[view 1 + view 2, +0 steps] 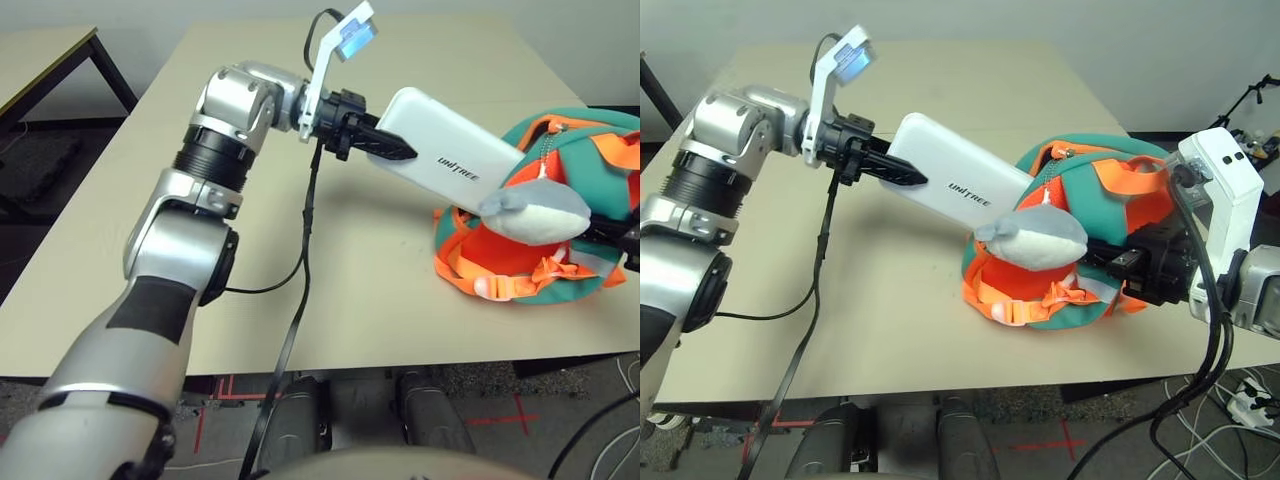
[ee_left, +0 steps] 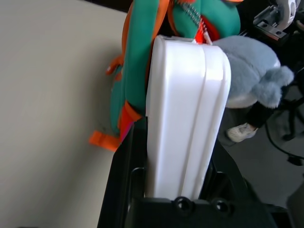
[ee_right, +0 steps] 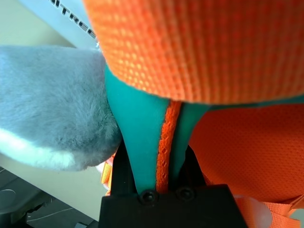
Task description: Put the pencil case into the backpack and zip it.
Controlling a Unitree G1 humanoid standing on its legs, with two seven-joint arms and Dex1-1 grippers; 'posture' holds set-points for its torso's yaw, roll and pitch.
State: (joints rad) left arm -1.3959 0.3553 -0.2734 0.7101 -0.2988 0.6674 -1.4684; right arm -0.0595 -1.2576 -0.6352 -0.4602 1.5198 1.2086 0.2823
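I'm holding the pencil case (image 1: 958, 180) clamped in my left gripper (image 1: 902, 172), its far end touching the backpack (image 1: 1080, 190) opening; my right gripper (image 3: 159, 156) is pinching the backpack's teal edge.

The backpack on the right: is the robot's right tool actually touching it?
Touching. The right wrist view shows the right tool pinching a teal-and-orange fold of the backpack.

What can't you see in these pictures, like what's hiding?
- The pencil case's far end, head views: the plush shark covers it, so whether it is inside the backpack can't be told.
- The backpack's inside, all views: its own fabric hides it.
- The backpack's right edge, left eye view: cut off by the picture's edge.
- The right gripper's fingers, right wrist view: mostly behind the pinched teal fabric.
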